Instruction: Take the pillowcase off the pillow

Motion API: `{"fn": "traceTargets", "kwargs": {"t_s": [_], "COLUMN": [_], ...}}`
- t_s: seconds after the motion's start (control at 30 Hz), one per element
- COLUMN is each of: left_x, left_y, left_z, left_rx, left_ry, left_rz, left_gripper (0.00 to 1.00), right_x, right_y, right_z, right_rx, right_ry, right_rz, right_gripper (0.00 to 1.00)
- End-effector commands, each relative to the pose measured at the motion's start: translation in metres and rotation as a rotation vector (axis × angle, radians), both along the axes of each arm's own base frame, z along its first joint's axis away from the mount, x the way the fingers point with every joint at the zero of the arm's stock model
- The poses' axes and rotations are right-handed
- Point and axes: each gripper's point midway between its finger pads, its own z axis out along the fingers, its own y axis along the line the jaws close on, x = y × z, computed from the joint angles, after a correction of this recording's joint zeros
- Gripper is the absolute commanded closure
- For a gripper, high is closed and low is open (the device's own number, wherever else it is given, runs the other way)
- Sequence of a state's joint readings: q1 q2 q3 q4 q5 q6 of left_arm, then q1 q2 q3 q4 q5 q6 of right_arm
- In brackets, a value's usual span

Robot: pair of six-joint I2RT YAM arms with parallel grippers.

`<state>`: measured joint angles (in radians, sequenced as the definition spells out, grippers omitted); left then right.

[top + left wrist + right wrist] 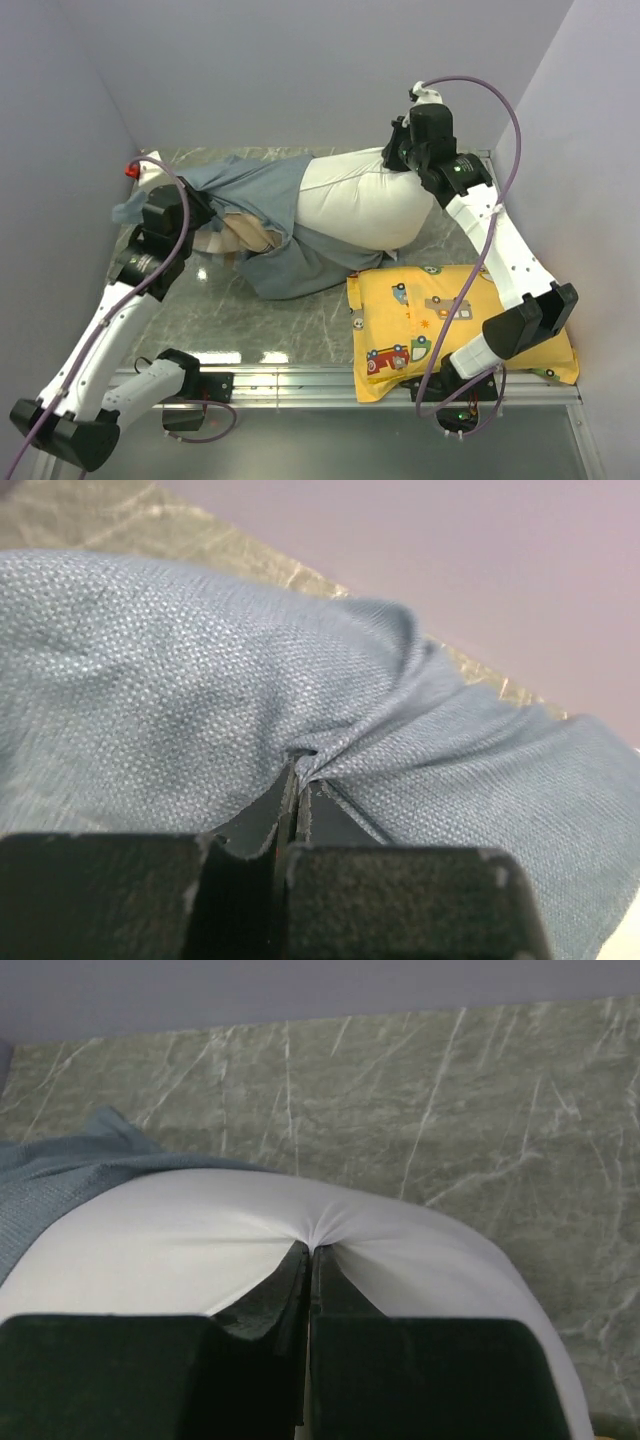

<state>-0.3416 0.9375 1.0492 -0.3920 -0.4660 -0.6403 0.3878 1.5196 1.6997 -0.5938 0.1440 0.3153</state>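
Pillowcase (pixel 250 200): limp, probably light weave, half-peeled, left of counter (pixel 290 320); your left pincer (pixel 300 770) clamps a fold. Pillow (pixel 365 205): plump, squashy, centre; your right pincer (pixel 310 1250) nips its bare end. Grip cloth, not stuffing.

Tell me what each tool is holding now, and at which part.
The left tool is shut on a pinched fold of the pillowcase. The right tool is shut on the bare end of the pillow.
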Motion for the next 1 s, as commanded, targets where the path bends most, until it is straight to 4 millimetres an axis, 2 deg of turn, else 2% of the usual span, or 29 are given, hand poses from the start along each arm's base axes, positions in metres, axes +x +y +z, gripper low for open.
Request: {"fn": "traceTargets", "kwargs": {"t_s": [0.0,0.07,0.1,0.13,0.17,0.2,0.23,0.3,0.33,0.37,0.4,0.43,0.47,0.5,0.53,0.57,0.6,0.63,0.67,0.7,0.73,0.77,0.8,0.9,0.93,0.97], "left_x": [-0.030,-0.030,-0.030,-0.028,-0.022,-0.018,-0.015,0.004,0.014,0.020,0.028,0.039,0.046,0.053,0.067,0.075,0.083,0.091,0.104,0.110,0.119,0.125,0.130,0.145,0.150,0.154], "left_y": [0.060,0.050,0.037,0.030,0.020,0.005,-0.005,-0.021,-0.033,-0.037,-0.042,-0.047,-0.048,-0.050,-0.054,-0.053,-0.053,-0.051,-0.054,-0.053,-0.056,-0.060,-0.061,-0.069,-0.071,-0.072], "left_z": [0.069,0.078,0.089,0.093,0.092,0.097,0.097,0.087,0.077,0.073,0.075,0.065,0.064,0.062,0.046,0.044,0.036,0.028,0.008,-0.002,-0.009,-0.034,-0.045,-0.084,-0.103,-0.107], "left_rx": [0.136,0.144,0.127,0.124,0.121,0.109,0.104,0.097,0.081,0.074,0.061,0.048,0.044,0.041,0.039,0.041,0.043,0.042,0.029,0.017,0.002,-0.022,-0.038,-0.084,-0.092,-0.097], "left_ry": [-0.117,-0.126,-0.149,-0.150,-0.139,-0.149,-0.146,-0.101,-0.072,-0.065,-0.084,-0.061,-0.057,-0.053,-0.011,-0.005,0.014,0.036,0.084,0.106,0.104,0.148,0.157,0.213,0.249,0.256], "left_rz": [0.185,0.117,0.045,0.007,-0.039,-0.119,-0.165,-0.217,-0.260,-0.273,-0.281,-0.286,-0.277,-0.274,-0.266,-0.251,-0.235,-0.220,-0.215,-0.206,-0.209,-0.211,-0.205,-0.208,-0.204,-0.206], "left_gripper": [1.00,0.99,1.00,1.00,1.00,1.00,1.00,1.00,0.99,0.99,1.00,0.99,0.99,0.99,0.96,0.95,0.95,0.95,0.95,0.96,0.99,1.00,0.99,0.99,0.99,0.99], "right_x": [0.026,0.036,0.041,0.052,0.059,0.070,0.075,0.084,0.091,0.095,0.101,0.106,0.109,0.119,0.122,0.123,0.126,0.126,0.127,0.123,0.120,0.117,0.108,0.088,0.081,0.078], "right_y": [-0.052,-0.045,-0.039,-0.034,-0.028,-0.016,-0.010,0.006,0.017,0.022,0.030,0.035,0.038,0.042,0.044,0.044,0.045,0.044,0.043,0.043,0.042,0.042,0.043,0.036,0.035,0.034], "right_z": [0.033,0.015,0.002,-0.026,-0.040,-0.075,-0.091,-0.124,-0.150,-0.161,-0.178,-0.183,-0.188,-0.189,-0.186,-0.182,-0.163,-0.149,-0.132,-0.096,-0.076,-0.057,-0.021,0.019,0.022,0.028], "right_rx": [-0.069,-0.070,-0.067,-0.075,-0.075,-0.081,-0.072,-0.054,-0.042,-0.041,-0.048,-0.045,-0.046,-0.042,-0.043,-0.044,-0.033,-0.029,-0.018,0.002,0.018,0.028,0.057,0.067,0.069,0.071], "right_ry": [-0.098,-0.065,-0.040,0.017,0.042,0.116,0.151,0.216,0.270,0.281,0.305,0.307,0.316,0.310,0.305,0.303,0.263,0.232,0.194,0.129,0.091,0.056,-0.007,-0.071,-0.074,-0.096], "right_rz": [-0.169,-0.152,-0.130,-0.123,-0.107,-0.070,-0.052,0.000,0.030,0.036,0.048,0.062,0.068,0.070,0.074,0.075,0.074,0.075,0.073,0.077,0.080,0.082,0.103,0.096,0.099,0.102], "right_gripper": [1.00,1.00,1.00,1.00,1.00,1.00,1.00,1.00,1.00,1.00,0.97,0.93,0.88,0.72,0.65,0.58,0.48,0.44,0.40,0.34,0.32,0.31,0.29,0.27,0.27,0.26]}}
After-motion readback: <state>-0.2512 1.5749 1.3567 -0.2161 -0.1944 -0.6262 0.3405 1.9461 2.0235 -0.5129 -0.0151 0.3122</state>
